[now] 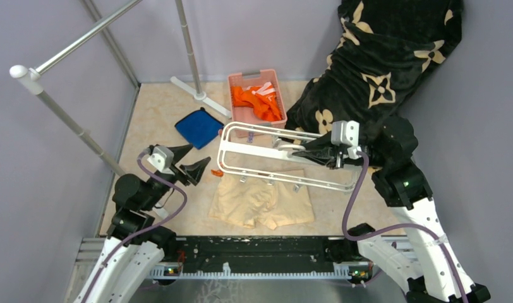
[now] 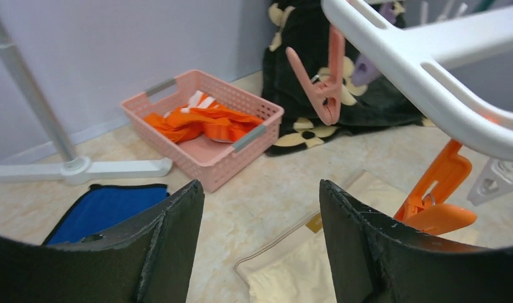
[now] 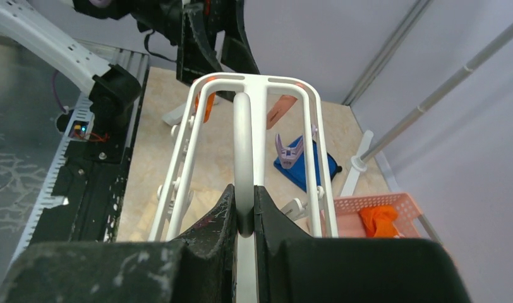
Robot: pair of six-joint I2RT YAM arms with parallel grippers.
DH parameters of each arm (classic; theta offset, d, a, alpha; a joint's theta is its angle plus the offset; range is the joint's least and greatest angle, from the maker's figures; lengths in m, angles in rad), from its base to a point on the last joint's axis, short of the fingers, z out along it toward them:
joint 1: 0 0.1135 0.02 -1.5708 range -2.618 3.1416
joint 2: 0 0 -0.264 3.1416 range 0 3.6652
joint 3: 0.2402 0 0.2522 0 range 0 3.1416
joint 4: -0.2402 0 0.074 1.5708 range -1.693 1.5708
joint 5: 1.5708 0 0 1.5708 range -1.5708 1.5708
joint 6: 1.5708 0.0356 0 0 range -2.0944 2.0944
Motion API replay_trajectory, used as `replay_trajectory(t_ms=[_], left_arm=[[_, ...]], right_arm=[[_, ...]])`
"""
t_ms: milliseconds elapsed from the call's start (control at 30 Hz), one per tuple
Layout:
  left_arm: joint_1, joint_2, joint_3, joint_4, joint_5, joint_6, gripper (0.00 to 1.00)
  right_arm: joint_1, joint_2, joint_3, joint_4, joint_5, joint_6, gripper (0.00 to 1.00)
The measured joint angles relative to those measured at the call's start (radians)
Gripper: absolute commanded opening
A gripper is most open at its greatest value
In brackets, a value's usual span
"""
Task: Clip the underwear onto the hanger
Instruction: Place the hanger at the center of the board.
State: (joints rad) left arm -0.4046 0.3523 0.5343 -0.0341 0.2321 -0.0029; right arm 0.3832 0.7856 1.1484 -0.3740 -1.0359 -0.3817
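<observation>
1. Pinching the hook of the hanger (image 1: pixel 260 153), the right hand (image 3: pixel 244 218) holds it over the underwear (image 1: pixel 260 202), which lies flat on the table (image 1: pixel 159 113).
2. The left hand (image 2: pixel 260 240), spread and empty, hovers beside the hanger's left end.
3. A pink basket (image 1: pixel 241 79) sits beyond the hanger.

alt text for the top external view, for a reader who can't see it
The right end effector holds a white hanger over pale peach underwear lying flat, while the left end effector sits open beside the hanger's left end. Behind are a pink basket of orange clothes and a blue cloth.
</observation>
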Motion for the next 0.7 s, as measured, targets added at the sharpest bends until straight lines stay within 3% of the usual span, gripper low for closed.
replay_trajectory(t_ms=[300, 700], left_arm=[[0.0, 0.023, -0.055, 0.141, 0.311, 0.008, 0.74], [0.0, 0.023, -0.056, 0.256, 0.52, 0.003, 0.76]], right_arm=[[0.0, 0.015, 0.0, 0.079, -0.06, 0.062, 0.0], [0.0, 0.047, -0.002, 0.104, -0.073, 0.072, 0.0]])
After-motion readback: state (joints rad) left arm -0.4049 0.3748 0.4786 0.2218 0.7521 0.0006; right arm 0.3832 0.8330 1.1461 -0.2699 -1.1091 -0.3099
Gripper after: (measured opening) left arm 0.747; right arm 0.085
